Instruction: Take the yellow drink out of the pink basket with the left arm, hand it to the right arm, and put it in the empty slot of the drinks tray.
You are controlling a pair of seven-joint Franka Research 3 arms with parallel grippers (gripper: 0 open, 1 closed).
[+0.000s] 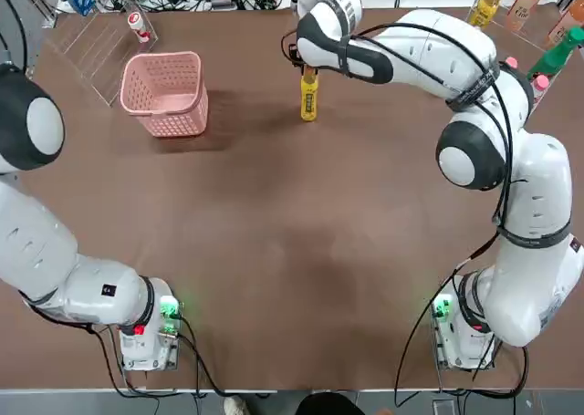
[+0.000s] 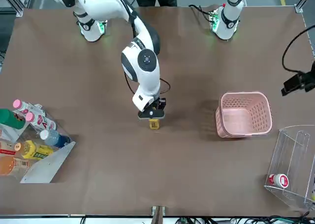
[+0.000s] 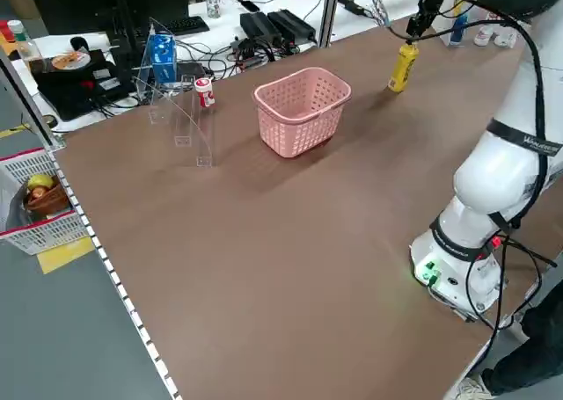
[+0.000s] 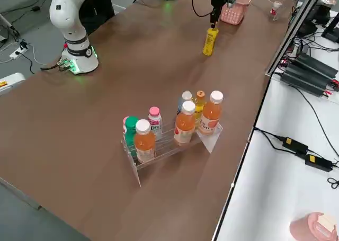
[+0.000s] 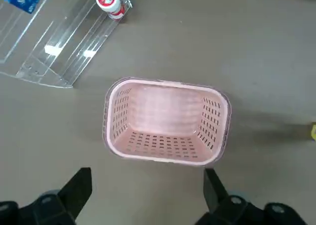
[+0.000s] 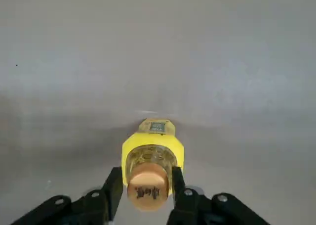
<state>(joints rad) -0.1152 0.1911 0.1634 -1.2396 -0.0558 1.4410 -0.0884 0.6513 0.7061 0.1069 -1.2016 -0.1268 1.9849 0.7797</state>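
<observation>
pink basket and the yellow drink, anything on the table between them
Nothing: in the top view only bare table lies between the pink basket and the yellow drink.

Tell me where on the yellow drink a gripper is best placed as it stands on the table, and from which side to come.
Best from straight above, at the neck just under the cap. The yellow drink stands upright on the bare table, clear of the pink basket, so its slim top is free all round. The right gripper sits there, a finger on either side of the cap.

Right gripper [image 6: 148,188] half open, left gripper [image 5: 145,193] agape
</observation>
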